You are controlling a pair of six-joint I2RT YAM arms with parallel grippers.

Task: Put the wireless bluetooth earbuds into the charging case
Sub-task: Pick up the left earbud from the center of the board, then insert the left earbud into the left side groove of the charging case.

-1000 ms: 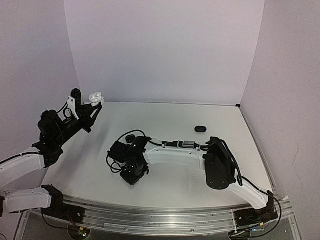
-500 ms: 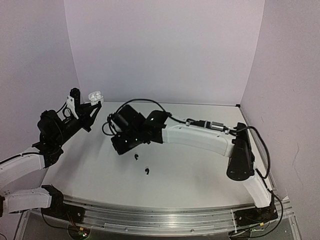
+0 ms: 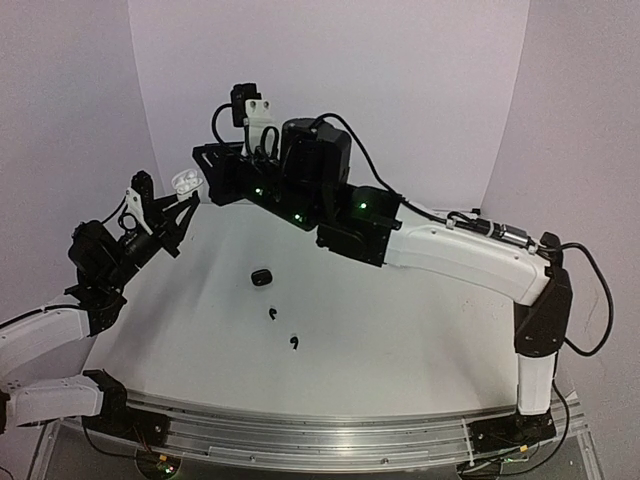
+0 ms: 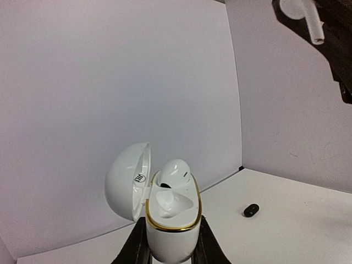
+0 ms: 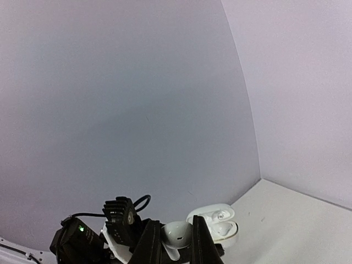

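At the upper left of the overhead view, the left gripper (image 4: 170, 237) is clamped on the base of the white charging case (image 4: 171, 212). The case's lid (image 4: 127, 180) is swung open (gold trim rings the rim), and one white earbud (image 4: 173, 171) sits inside. Just above and to the right, the right gripper (image 5: 177, 242) pinches a second white earbud (image 5: 177, 233) between its fingers, close to the case but apart from it. Toward the middle, on the table (image 3: 420, 340), lies a dark oval object (image 3: 262, 277). Nearer the lower edge are one black earbud (image 3: 272, 314) and another black earbud (image 3: 294, 342), both well apart from the grippers.
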